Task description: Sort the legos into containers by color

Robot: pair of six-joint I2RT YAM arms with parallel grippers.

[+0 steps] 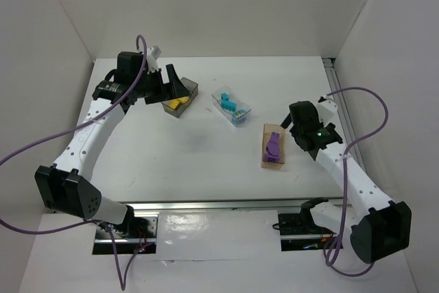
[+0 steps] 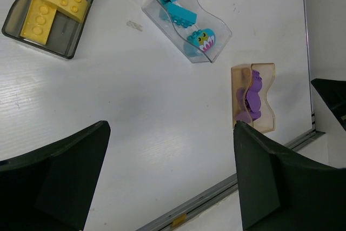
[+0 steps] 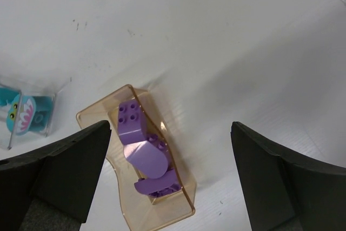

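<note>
The left claw [image 2: 172, 128] and right claw [image 3: 170, 128] both gape wide, holding nothing. Ahead of the left claw lie the grey bin [image 2: 62, 35] of yellow legos [image 2: 48, 12], off to its left, and the clear bin [image 2: 216, 44] of cyan legos [image 2: 181, 14]. Just ahead of the right claw sits the tan bin [image 3: 167, 209] holding purple legos [image 3: 143, 152].

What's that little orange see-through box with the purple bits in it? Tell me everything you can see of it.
The orange box is a small, open-topped rectangular tub of tan, see-through plastic with slightly wavy long sides. It sits flat on the right side of the white table. Inside lie a few purple bricks, one studded, one rounded. Nothing else touches it.
</note>
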